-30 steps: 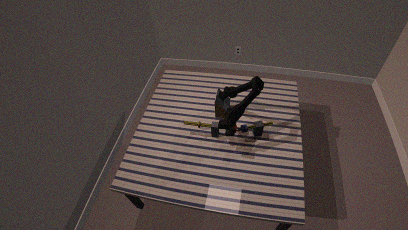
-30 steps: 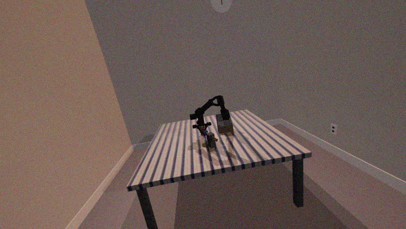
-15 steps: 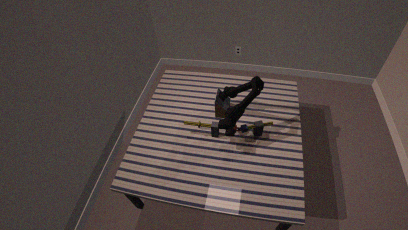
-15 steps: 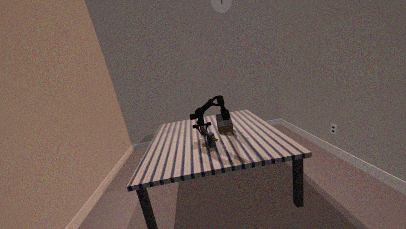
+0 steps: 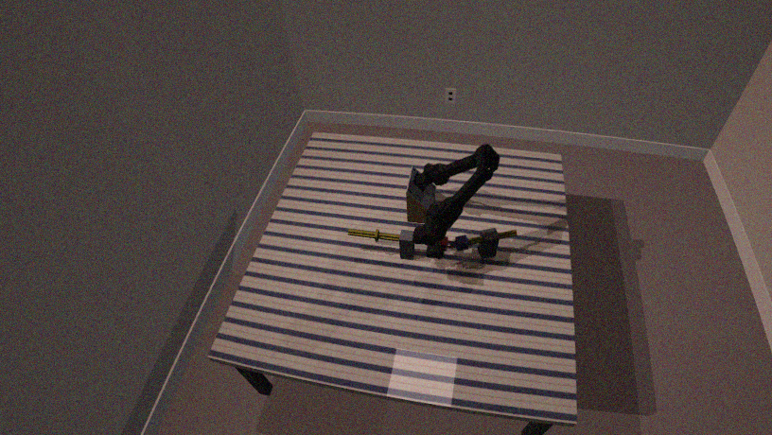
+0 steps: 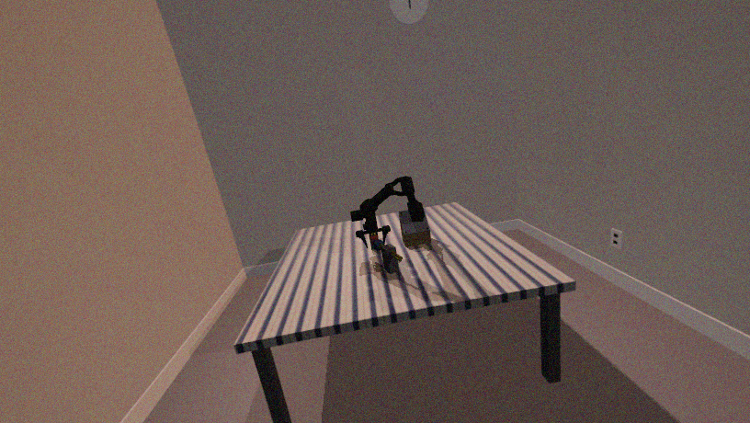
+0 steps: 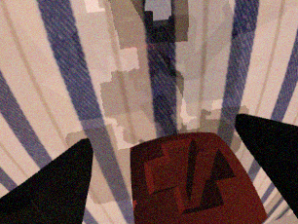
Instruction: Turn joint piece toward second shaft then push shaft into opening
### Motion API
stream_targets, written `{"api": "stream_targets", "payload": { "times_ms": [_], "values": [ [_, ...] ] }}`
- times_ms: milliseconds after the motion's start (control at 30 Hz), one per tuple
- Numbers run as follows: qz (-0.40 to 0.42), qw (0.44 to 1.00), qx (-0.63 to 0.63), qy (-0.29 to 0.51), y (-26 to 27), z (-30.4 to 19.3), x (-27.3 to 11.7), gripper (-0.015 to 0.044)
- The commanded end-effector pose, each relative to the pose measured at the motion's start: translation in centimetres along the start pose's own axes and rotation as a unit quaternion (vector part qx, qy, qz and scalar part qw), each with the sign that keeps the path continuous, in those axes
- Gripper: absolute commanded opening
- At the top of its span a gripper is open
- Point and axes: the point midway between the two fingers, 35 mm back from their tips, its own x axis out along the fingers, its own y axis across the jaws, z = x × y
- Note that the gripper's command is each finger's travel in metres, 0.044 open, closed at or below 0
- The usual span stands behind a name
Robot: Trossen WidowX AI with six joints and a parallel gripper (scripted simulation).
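A yellow shaft with a collar (image 5: 377, 235) runs through a grey block (image 5: 407, 246). Right of it, a red joint piece (image 5: 444, 243) (image 6: 373, 237) adjoins a blue piece (image 5: 461, 242) (image 6: 379, 245), then a second grey block (image 5: 488, 246) (image 6: 390, 261) with a yellow shaft end (image 5: 509, 234) (image 6: 399, 257). My gripper (image 5: 435, 248) (image 6: 375, 244) (image 7: 166, 132) is open, fingers wide apart, low over the line on both sides of the red piece. It hides where the shaft meets the joint. A dark red notched part (image 7: 195, 180) shows low in the wrist view; it is the red joint piece.
The arm's base box (image 5: 416, 208) (image 6: 416, 235) stands behind the blocks. Everything is on a striped table (image 5: 324, 303) (image 6: 314, 294). The arm casts shadows around the blocks. A pale square patch (image 5: 422, 376) lies at the table's near edge in the top view.
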Motion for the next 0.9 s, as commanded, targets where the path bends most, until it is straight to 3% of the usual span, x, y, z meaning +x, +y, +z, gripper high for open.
{"api": "stream_targets", "payload": {
  "times_ms": [0, 467, 867],
  "values": [
    [0.0, 1.0, 0.0, -0.001, 0.0, 0.0, 0.0, 0.044],
    [0.003, 0.982, -0.002, -0.187, 0.0, -0.9, -2.7, 0.044],
    [-0.011, 0.981, -0.057, -0.185, 0.1, -0.9, -3.8, 0.044]
  ]
}}
